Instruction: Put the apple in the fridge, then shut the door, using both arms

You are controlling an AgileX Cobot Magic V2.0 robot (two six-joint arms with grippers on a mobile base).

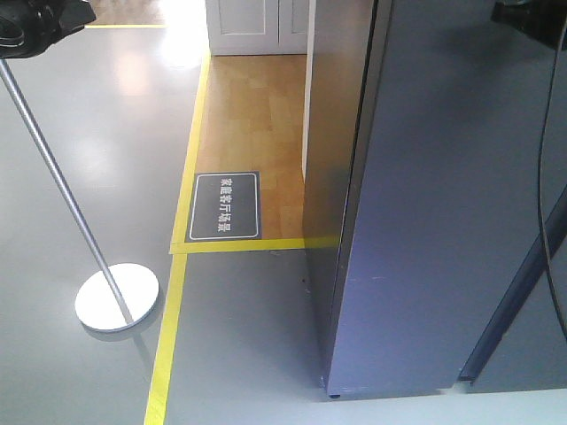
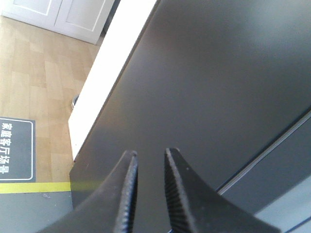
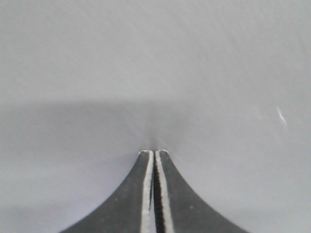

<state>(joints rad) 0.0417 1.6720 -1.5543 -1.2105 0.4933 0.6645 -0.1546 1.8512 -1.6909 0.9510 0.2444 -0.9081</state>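
The apple is out of view in all views. The fridge stands at the right, its dark grey door facing me. My left gripper hovers over the smooth dark door panel, jaws slightly apart with nothing between them. A white edge runs along the panel's left side and a seam crosses the lower right. My right gripper is shut and empty, its tips at a plain grey surface with a shadow under them. Black arm housings show at top left and top right.
A thin silver pole with a round white base stands on the grey floor at left. Yellow tape borders a wooden floor patch with a dark sign. White panelled room doors are behind. A black cable hangs before the door.
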